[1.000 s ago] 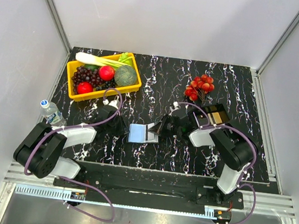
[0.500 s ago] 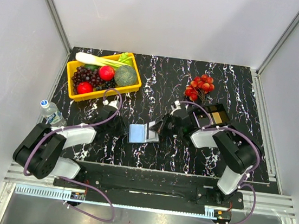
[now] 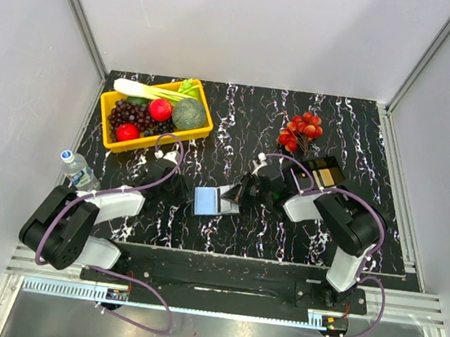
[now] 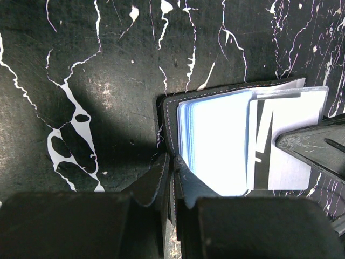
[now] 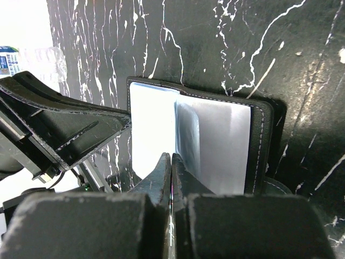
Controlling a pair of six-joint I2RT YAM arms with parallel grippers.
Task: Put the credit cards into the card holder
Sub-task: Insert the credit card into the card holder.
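My left claw (image 4: 171, 168) is clamped on the stitched edge of the black cover. I judge it holds there to pin the small black folding card holder with the pale blue-grey inside (image 3: 215, 201) flat and open, so the pockets face the other arm. The holder lies open near the middle of the black white-veined marble desk (image 3: 239, 121), with my left claw at its 9 o'clock and my right at its 3 o'clock.

My right claw (image 5: 171, 159) has its tips pressed together, resting at the edge of a pale inner leaf. I cannot tell whether a card or a leaf sits between them. At about 2 o'clock from the holder, the tan credit cards (image 3: 327, 178) wait in a black rectangular open-topped tray (image 3: 317, 163), well apart from the pockets.

The overhead view gives me this layout but hides both sets of tips under the arms. My left wrist view shows the pinch on the cover and the stacked leaves fanned towards 2 o'clock. My right wrist view shows the leaves curling up off the cover, and my left claw low at 9 o'clock.
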